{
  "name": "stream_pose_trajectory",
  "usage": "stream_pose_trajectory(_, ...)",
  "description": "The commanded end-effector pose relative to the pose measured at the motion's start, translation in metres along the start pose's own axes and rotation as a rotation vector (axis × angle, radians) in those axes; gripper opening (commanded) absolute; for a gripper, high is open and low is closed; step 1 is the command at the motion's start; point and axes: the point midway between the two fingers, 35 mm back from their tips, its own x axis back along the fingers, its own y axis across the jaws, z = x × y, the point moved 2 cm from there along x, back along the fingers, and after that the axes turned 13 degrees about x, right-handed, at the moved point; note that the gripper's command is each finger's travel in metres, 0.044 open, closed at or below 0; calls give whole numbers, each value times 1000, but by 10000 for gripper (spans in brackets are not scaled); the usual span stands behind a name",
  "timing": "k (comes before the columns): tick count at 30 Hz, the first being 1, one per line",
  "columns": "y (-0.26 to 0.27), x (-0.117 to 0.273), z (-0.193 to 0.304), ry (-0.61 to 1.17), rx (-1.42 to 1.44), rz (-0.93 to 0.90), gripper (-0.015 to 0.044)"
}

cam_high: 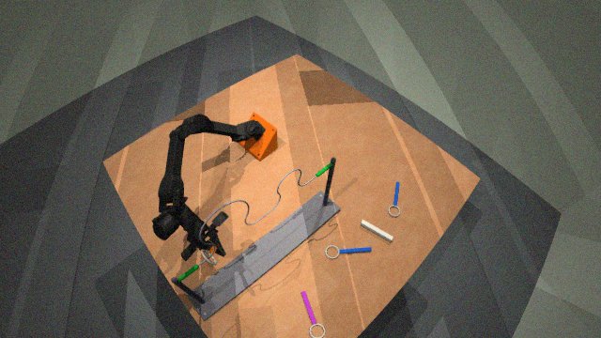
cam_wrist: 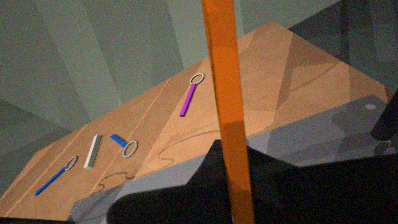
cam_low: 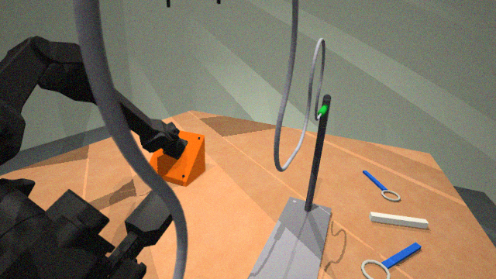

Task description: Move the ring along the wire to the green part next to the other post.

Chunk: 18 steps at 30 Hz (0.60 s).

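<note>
My gripper (cam_high: 213, 247) (cam_wrist: 222, 144) is shut on the orange handle (cam_wrist: 227, 90), which stands upright in the wrist view. The pale ring (cam_high: 205, 258) is at the grey wire's left end, just beyond the near green part (cam_high: 189, 272) beside the left post (cam_high: 190, 291). The wire seems to run through the ring; its clearance is too small to tell. The grey wire (cam_high: 239, 201) (cam_low: 112, 105) curves close past my fingers. The far green part (cam_high: 324, 170) (cam_low: 323, 111) joins the right post (cam_high: 330, 183) (cam_low: 318, 163). The ring is hidden in the exterior view.
A grey base plate (cam_high: 282, 239) (cam_low: 298, 240) carries both posts. Two blue-handled rings, each with its handle (cam_high: 355, 251) pointing away from the plate, a white bar (cam_high: 377, 230) (cam_low: 399, 220) (cam_wrist: 92, 152) and a purple-handled ring (cam_high: 308, 307) (cam_wrist: 188, 100) lie on the table beyond the plate.
</note>
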Motion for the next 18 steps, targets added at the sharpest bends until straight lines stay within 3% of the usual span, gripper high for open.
stream_pose_trajectory(1, 13, 0, -3, -13, -78, -47, -150)
stream_pose_trajectory(18, 62, 8, -28, -58, -428, -239, -150)
